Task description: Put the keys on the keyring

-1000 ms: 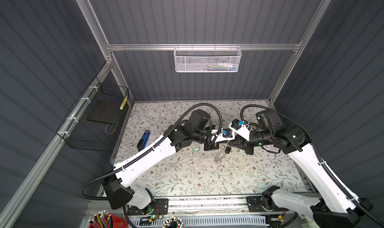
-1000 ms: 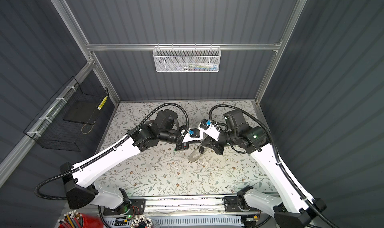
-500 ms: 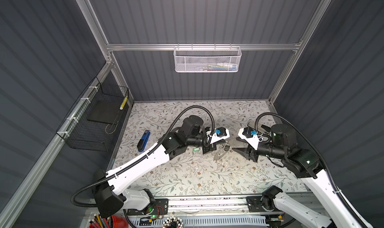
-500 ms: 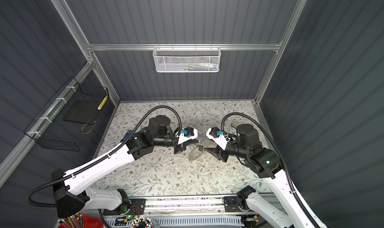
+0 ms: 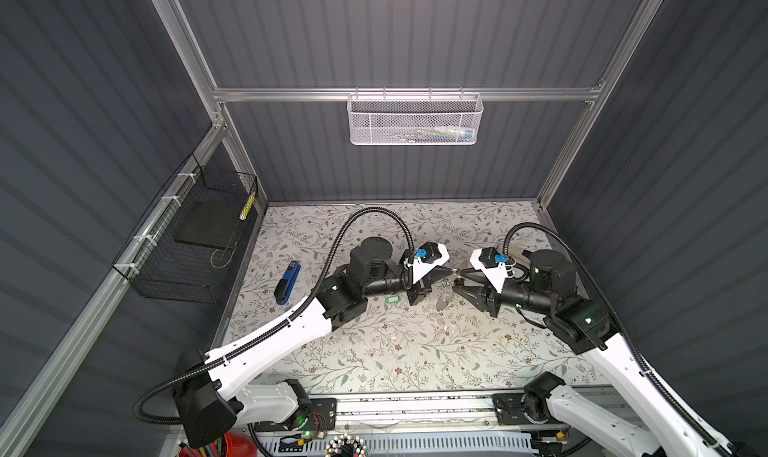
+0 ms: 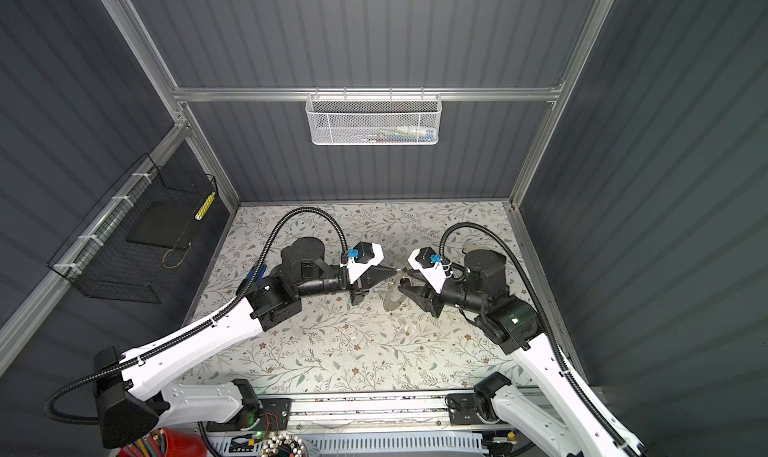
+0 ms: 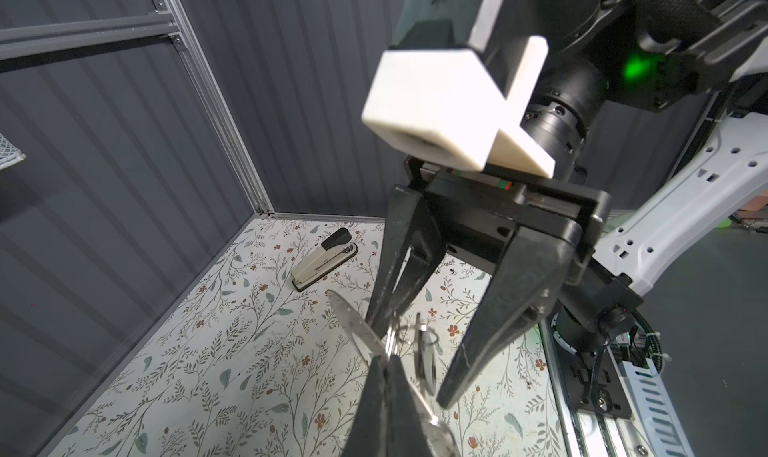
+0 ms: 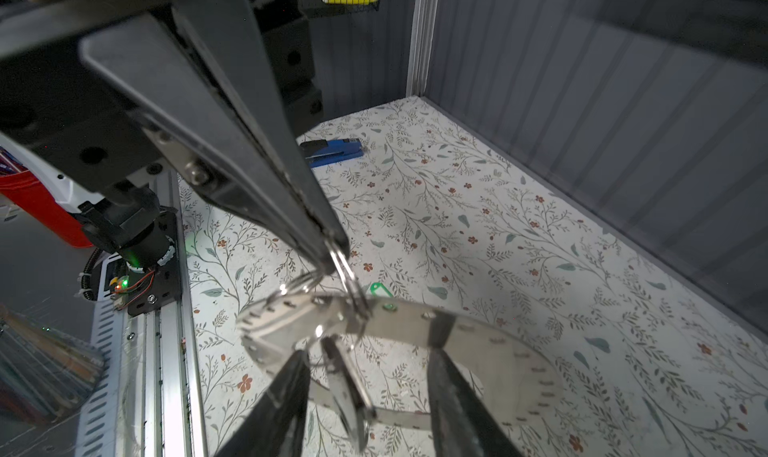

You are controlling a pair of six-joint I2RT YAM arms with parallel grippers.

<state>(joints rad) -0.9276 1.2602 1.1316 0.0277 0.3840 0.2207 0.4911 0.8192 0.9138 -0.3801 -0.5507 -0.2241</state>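
Observation:
My left gripper [image 5: 451, 271] [image 7: 388, 357] is shut on a small wire loop of the keyring [image 8: 478, 338], a flat grey metal annulus with tiny rim holes that hangs tilted below it above the table [image 5: 444, 299] [image 6: 390, 299]. A silver key with a dark tag [image 8: 345, 384] [image 7: 424, 359] dangles edge-on from the keyring. My right gripper [image 8: 370, 392] [image 5: 457, 280] faces the left one tip to tip and is open, its fingers [image 7: 498, 309] straddling the dangling key with a gap on each side. The green tag [image 5: 392, 300] [image 8: 380, 288] lies on the table under the left wrist.
A blue stapler [image 5: 287, 283] [image 8: 332, 150] lies at the table's left. A beige stapler [image 7: 324, 259] lies near the far right corner. A black wire basket [image 5: 195, 243] hangs on the left wall and a white mesh basket [image 5: 413, 120] on the back wall.
The right gripper opened and pulled back to the right, then came in again until its tips nearly meet the left gripper. The left gripper stayed shut and rose slightly and turned.

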